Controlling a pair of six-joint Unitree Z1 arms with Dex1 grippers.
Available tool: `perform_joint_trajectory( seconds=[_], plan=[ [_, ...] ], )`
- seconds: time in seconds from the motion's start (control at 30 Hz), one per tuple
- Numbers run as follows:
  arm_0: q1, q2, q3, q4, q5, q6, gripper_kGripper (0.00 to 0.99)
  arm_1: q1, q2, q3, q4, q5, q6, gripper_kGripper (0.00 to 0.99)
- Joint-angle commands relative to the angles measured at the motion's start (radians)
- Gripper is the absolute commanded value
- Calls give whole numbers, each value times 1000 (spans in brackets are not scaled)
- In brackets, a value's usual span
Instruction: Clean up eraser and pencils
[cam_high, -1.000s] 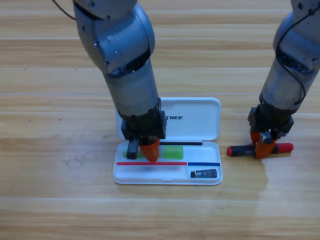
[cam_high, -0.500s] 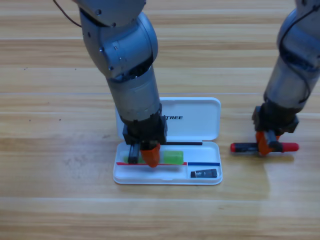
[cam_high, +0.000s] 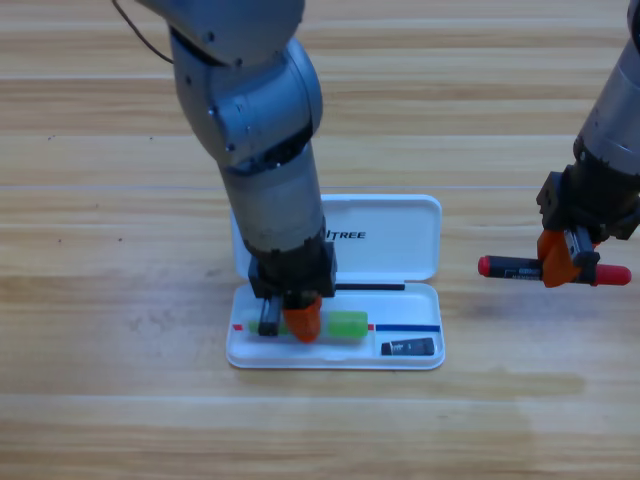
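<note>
An open white case (cam_high: 432, 300) lies at the table's middle. The green pencil (cam_high: 348, 322) lies across its tray, with my left gripper (cam_high: 297, 322) pointing straight down on the pencil's left part and shut on it. The eraser (cam_high: 408, 347), a small black block, sits in the tray's lower right corner. To the right of the case, my right gripper (cam_high: 562, 266) is shut on the middle of the red pencil (cam_high: 505, 267), which hangs level above the wood.
The case's lid (cam_high: 400, 235) lies flat behind the tray. The left arm's thick grey body rises over the lid's left part. Bare wooden table (cam_high: 120, 330) surrounds the case.
The right gripper has lifted the red pencil off the table and carried it up and to the right. The left gripper and green pencil have shifted slightly toward the tray's front.
</note>
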Motion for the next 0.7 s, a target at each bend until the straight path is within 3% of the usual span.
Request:
perform_joint_trajectory(
  seconds=[0.03, 0.4, 0.47, 0.53, 0.6, 0.7],
  plan=[
    [-28, 58, 24, 9, -9, -12, 0, 24, 1, 26, 13, 10, 7, 0],
    [-28, 41, 3, 42, -5, -13, 0, 25, 0, 22, 21, 10, 10, 0],
    [-28, 41, -6, 62, -3, -16, 451, 25, 0, 21, 21, 10, 12, 0],
    [-28, 44, -19, 78, -2, -19, 841, 27, 0, 21, 21, 10, 12, 0],
    [-28, 42, -20, 81, 0, -19, 957, 30, 1, 21, 22, 10, 13, 0],
    [-28, 39, -19, 84, 2, -19, 985, 34, 3, 18, 22, 10, 18, 0]
  ],
)
